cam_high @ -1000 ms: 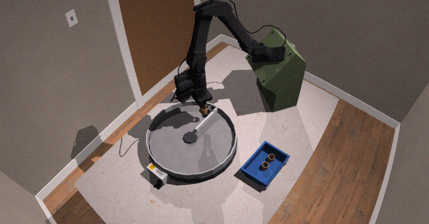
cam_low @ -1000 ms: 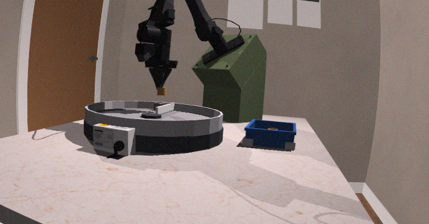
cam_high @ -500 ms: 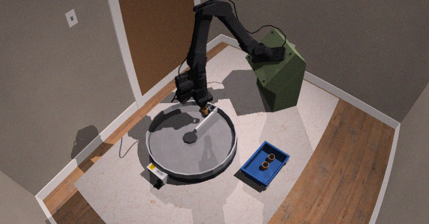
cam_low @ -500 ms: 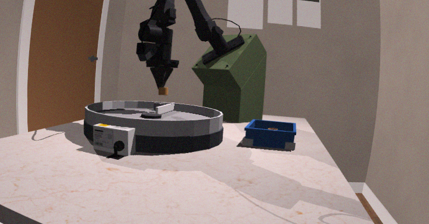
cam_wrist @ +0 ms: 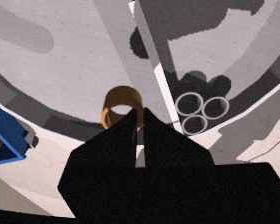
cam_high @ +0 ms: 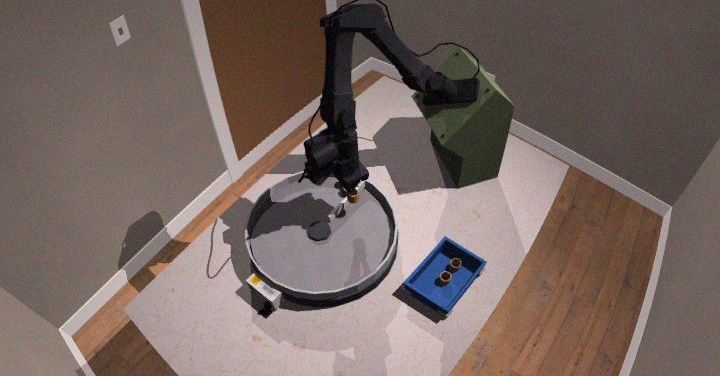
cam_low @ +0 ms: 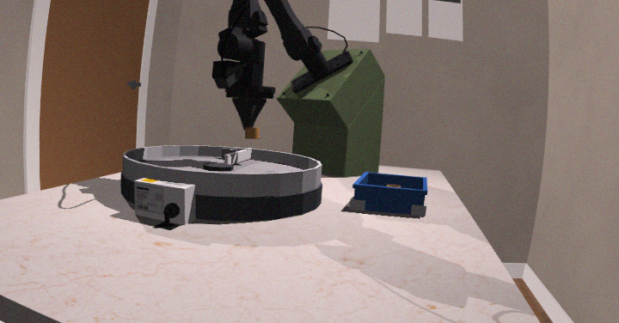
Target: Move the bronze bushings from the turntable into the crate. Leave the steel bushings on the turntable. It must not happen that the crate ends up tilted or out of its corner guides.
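The bronze bushing (cam_high: 353,196) (cam_low: 252,133) (cam_wrist: 123,95) hangs above the far part of the turntable (cam_high: 322,267) (cam_low: 260,183) (cam_wrist: 61,95) as seen from the exterior camera, clear of its rim in that view. The claw (cam_high: 348,187) (cam_low: 246,128) (cam_wrist: 140,114) is clamped on one side of the bushing's wall, its tips nearly together, with most of the ring sticking out to one side. Below, a pale upright bar (cam_high: 338,212) (cam_low: 238,155) (cam_wrist: 158,70) stands on the turntable. On the turntable, beside this bar and near the rim, three steel bushings (cam_wrist: 189,93) sit upright in a tight cluster in the wrist view. A dark round hub (cam_high: 318,231) (cam_low: 217,166) marks the turntable's middle. To the right of the turntable in the exterior view, and apart from it, is the blue crate (cam_high: 433,272) (cam_low: 389,199) (cam_wrist: 6,127), where two more bronze bushings (cam_high: 445,283) stand upright, close together. At the turntable's near side in that view is a white box (cam_high: 264,290) (cam_low: 162,199) with a yellow mark and a black knob. Behind the turntable, the black arm (cam_high: 337,70) (cam_low: 281,13) reaches over from a green pedestal (cam_high: 484,141) (cam_low: 321,134). The turntable, crate and white box all rest on the pale, veined counter (cam_high: 191,297) (cam_low: 217,273).
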{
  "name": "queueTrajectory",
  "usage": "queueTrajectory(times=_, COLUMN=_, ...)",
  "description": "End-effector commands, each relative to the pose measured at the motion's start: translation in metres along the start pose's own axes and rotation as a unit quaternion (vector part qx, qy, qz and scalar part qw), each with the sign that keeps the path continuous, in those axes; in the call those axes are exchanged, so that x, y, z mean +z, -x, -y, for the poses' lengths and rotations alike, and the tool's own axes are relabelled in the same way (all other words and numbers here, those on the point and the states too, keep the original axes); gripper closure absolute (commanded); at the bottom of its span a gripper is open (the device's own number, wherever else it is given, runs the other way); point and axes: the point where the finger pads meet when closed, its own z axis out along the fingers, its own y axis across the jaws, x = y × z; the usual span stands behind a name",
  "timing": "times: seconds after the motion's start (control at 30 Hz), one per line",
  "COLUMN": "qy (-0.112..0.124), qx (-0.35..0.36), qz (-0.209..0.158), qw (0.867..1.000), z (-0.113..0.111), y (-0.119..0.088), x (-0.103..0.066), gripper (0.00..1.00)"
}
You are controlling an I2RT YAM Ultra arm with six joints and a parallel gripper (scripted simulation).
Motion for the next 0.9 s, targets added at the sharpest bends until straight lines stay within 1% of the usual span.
queueTrajectory(times=0.0, qy=-0.009, qx=0.012, qz=0.008, qw=1.000, z=-0.019, y=0.001, x=0.000, gripper=1.00)
queueTrajectory(times=0.03, qy=-0.007, qx=0.015, qz=0.015, qw=1.000, z=-0.026, y=0.007, x=-0.001, gripper=1.00)
queueTrajectory(times=0.07, qy=-0.007, qx=0.016, qz=0.016, qw=1.000, z=-0.033, y=0.007, x=-0.002, gripper=1.00)
queueTrajectory(times=0.2, qy=-0.008, qx=0.012, qz=0.007, qw=1.000, z=-0.063, y=-0.003, x=-0.001, gripper=1.00)
queueTrajectory(times=0.3, qy=-0.009, qx=0.010, qz=0.005, qw=1.000, z=-0.090, y=-0.009, x=-0.001, gripper=1.00)
queueTrajectory(times=0.37, qy=-0.009, qx=0.010, qz=0.005, qw=1.000, z=-0.090, y=-0.009, x=-0.001, gripper=1.00)
queueTrajectory(times=0.63, qy=-0.008, qx=0.009, qz=0.006, qw=1.000, z=-0.173, y=-0.022, x=0.000, gripper=1.00)
queueTrajectory(times=0.87, qy=-0.007, qx=0.009, qz=0.007, qw=1.000, z=-0.236, y=-0.033, x=0.000, gripper=1.00)
